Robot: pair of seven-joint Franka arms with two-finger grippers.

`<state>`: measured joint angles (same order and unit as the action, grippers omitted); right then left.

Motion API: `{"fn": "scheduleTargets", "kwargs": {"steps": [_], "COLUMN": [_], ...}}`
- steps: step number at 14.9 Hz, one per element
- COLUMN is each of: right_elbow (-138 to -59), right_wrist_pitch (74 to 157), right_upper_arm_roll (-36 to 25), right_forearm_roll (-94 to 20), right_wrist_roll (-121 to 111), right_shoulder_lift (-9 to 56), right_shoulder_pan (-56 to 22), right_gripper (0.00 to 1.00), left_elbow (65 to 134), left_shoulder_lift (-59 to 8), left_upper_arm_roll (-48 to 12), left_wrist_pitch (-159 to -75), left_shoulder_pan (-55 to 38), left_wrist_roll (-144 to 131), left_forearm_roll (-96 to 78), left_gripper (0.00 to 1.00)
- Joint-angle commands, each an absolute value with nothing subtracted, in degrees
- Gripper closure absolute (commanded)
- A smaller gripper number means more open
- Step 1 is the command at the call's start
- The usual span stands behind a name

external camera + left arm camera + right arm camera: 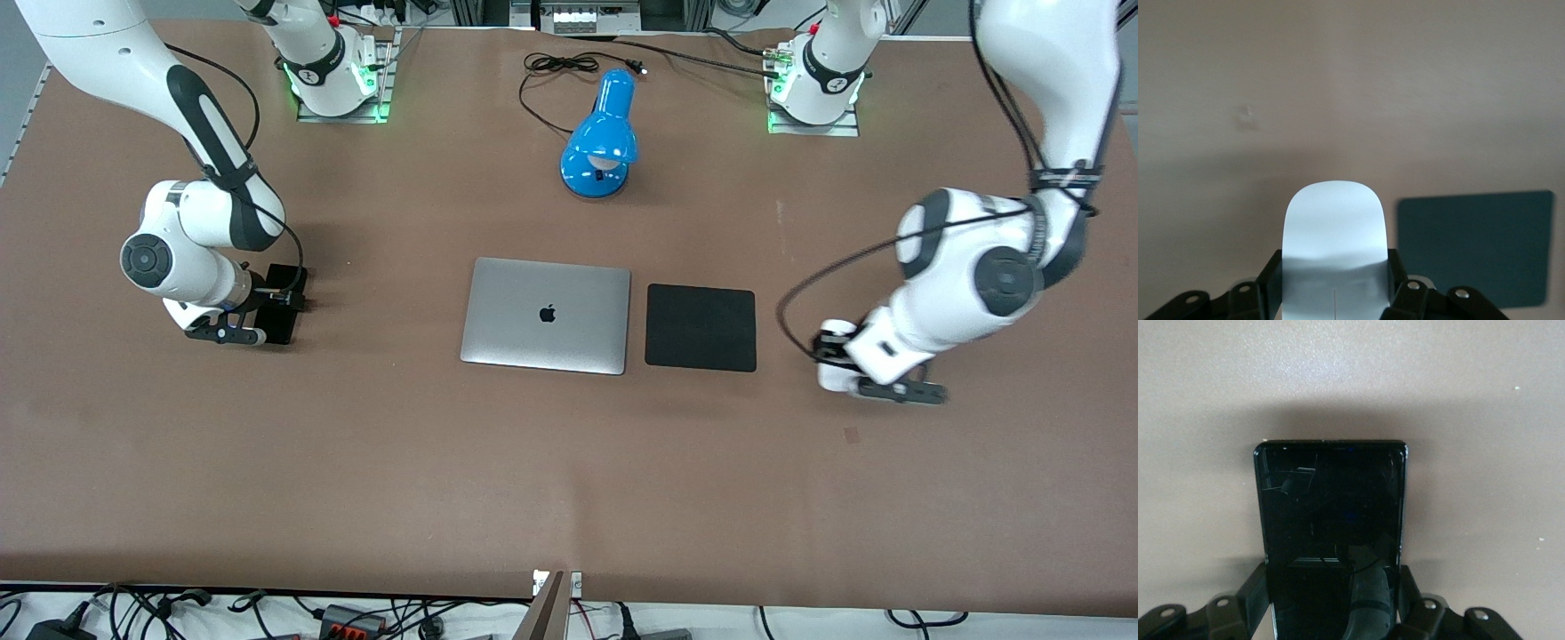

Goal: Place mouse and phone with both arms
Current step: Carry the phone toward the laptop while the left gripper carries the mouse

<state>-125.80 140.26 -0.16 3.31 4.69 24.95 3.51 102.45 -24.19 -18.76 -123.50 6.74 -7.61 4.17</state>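
Grasping mouse (pixel 1335 233) between left end effector (pixel 1335 293) fingers, phone (pixel 1331 513) clamped in right end effector (pixel 1331 607)

Bare table (pixel 356 462) nearer the camera; laptop (pixel 546 315), mouse pad (pixel 701 327), lamp (pixel 603 138) mid-table.

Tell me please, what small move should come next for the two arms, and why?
Probably carry the mouse to the mouse pad and lift the phone. The left hand holds the mouse above the table, the mouse pad beside it; the right hand straddles the phone. I cannot tell whether either grip is firm, so each should be kept closed while carrying.
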Motion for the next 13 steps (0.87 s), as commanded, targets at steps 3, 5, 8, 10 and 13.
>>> {"fn": "scheduleTargets", "kwargs": {"steps": [3,5,8,10,13], "right_elbow": [-120.16,-118.22,-115.84,-115.49,-115.58], "right_wrist_pitch": [131.41,130.78,130.78,130.7,130.69], "right_upper_arm_roll": [1.66,4.55,9.83,11.68,11.69], "right_forearm_roll": [3.25,3.25,3.16,3.25,3.25], "right_wrist_roll": [4.74,5.19,5.8,11.04,15.73], "right_shoulder_lift": [23.82,23.99,25.13,25.14,25.4], "right_shoulder_pan": [2.47,2.46,2.11,-0.33,-4.39], "right_gripper": [0.85,0.85,0.85,0.85,0.85], "left_elbow": [105.97,110.29,114.5,117.5,118.56], "left_shoulder_lift": [-27.69,-27.42,-28.03,-29.26,-30.41], "left_upper_arm_roll": [-19.07,-18.72,-18.81,-18.81,-18.9], "left_wrist_pitch": [-127.5,-133.4,-140.33,-146.83,-149.06], "left_shoulder_pan": [-1.56,-4.56,-4.92,-4.83,-5.27], "left_wrist_roll": [-20.53,-25.82,-26.28,-26.37,-28.3], "left_forearm_roll": [4.83,4.92,7.81,8.09,8.09], "left_gripper": [0.56,0.56,0.57,0.57,0.56]}}
